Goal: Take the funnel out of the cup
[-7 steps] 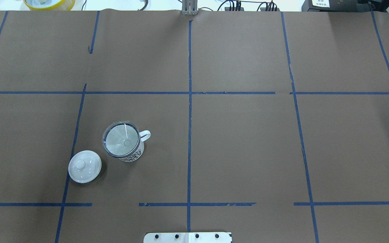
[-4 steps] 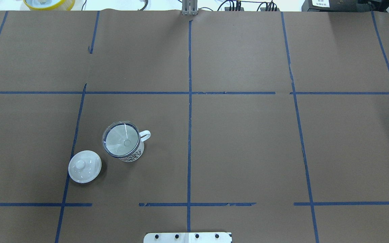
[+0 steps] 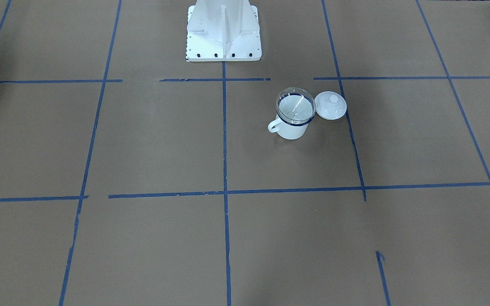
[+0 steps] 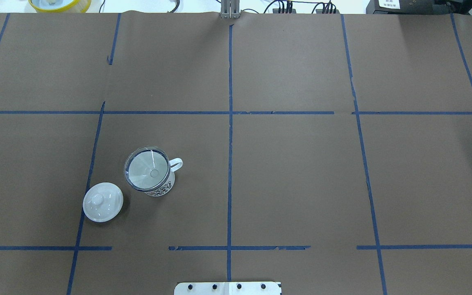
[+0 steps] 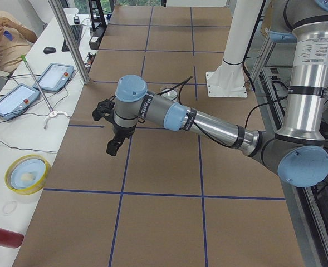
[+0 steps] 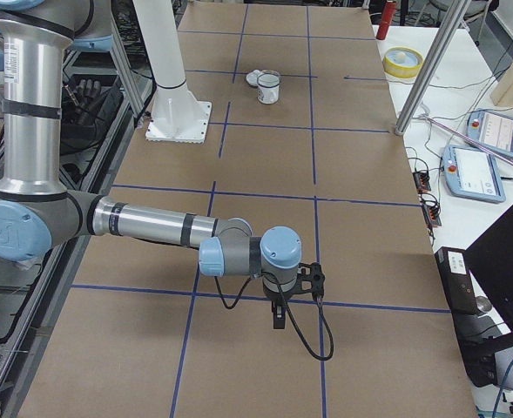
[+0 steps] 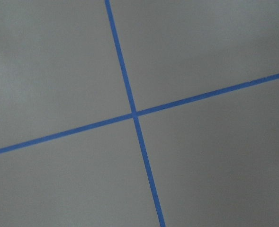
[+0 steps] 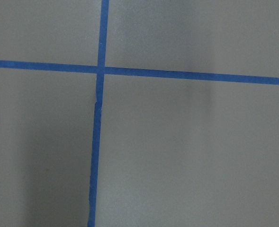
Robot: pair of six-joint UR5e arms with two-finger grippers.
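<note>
Evidently nothing on the bench has shifted in the last second: the funnel (image 4: 147,169) sits in the cup (image 4: 161,189), beside the lid (image 4: 103,202) on the bench (image 4: 301,184), so removal has not begun. The left arm (image 5: 169,117) and right arm (image 6: 151,228) hang well away; whether their jaws are apart or together cannot be told. No writing is readable.

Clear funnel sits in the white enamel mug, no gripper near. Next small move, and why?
Probably swing the left gripper over the small clear funnel seated in the white blue-rimmed enamel mug. The mug stands on the robot's left half, and neither gripper shows in the overhead view, so approach comes first.
</note>
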